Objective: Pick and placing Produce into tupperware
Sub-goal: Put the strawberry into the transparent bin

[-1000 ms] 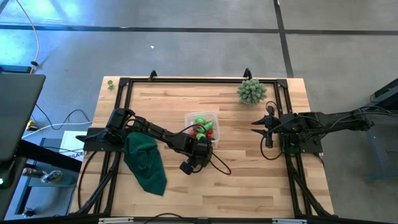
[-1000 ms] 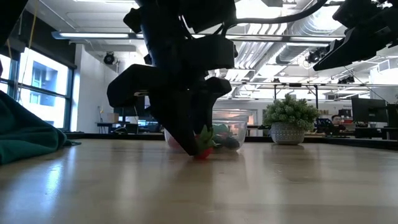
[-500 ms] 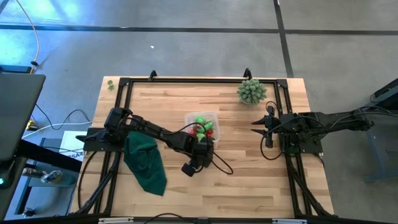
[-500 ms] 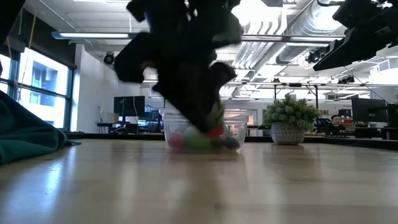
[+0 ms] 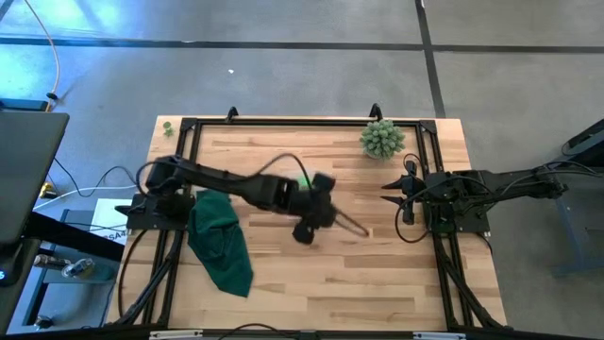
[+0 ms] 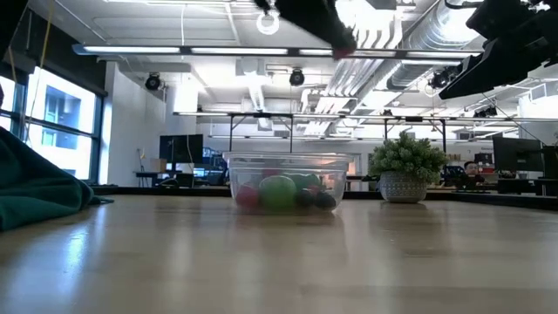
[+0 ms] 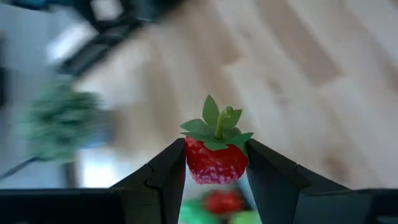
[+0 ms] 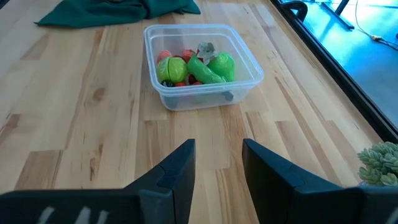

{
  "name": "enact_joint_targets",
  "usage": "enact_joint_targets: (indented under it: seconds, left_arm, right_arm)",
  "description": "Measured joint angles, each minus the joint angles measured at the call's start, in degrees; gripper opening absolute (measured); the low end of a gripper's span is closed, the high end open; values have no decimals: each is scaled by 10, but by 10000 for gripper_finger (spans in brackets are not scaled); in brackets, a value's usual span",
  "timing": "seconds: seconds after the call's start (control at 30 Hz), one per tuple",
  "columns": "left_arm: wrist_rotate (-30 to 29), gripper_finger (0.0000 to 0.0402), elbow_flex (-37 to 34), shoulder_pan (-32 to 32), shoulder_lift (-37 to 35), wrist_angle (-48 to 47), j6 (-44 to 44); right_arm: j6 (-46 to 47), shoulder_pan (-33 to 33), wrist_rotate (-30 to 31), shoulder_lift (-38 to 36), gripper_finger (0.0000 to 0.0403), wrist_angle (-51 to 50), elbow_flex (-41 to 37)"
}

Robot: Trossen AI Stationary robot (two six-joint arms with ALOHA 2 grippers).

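The tupperware [image 8: 252,62], a clear square container, stands mid-table with green, red and pink produce [image 8: 196,65] inside; in the low view its wall [image 6: 292,164] shows the produce through it. My left gripper [image 5: 324,195] hangs high over it, hiding most of it from above, shut on a red toy strawberry [image 7: 214,163] with a green leaf cap. My right gripper [image 8: 217,163] waits open and empty near the table's right edge, pointing toward the tupperware. My left gripper pinches the strawberry's red body [image 7: 194,163] by two opposite sides between its two fingers [image 7: 163,182]. The fingers slant downward. The berry sits at their free ends, leaf cap pointing upward, lifted clear above the tupperware's produce [image 7: 224,202].
A dark green cloth [image 5: 219,244] lies crumpled at the table's left near side. A pale green spiky plant in a pot [image 5: 381,139] stands at the far right corner. Bare wood lies along the near side and between the tupperware and my right gripper.
My left gripper has risen from the table beside the tupperware's near side, carrying the strawberry up and toward the far edge. It now hangs high over the tupperware, tipped less steeply. The strawberry, which touched the table before, is lifted clear.
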Motion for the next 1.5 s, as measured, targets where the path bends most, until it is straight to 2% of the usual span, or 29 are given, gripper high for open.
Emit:
enact_joint_targets:
  seconds: [0.17, 0.43, 0.67, 1.13, 1.5]
  left_arm:
    - [-21, 147, 69, 39, 1, -64, 3]
    - [32, 147, 73, 101, 2, -124, -59]
    - [81, 147, 17, 128, 2, -122, -75]
    - [154, 147, -140, 143, 3, 42, -89]
    - [163, 147, -170, 142, 3, 66, -94]
  right_arm:
    - [0, 0, 0, 0, 123, 0, 0]
    - [0, 0, 0, 0, 123, 0, 0]
    - [0, 0, 0, 0, 123, 0, 0]
    - [0, 0, 0, 0, 123, 0, 0]
    - [0, 0, 0, 0, 123, 0, 0]
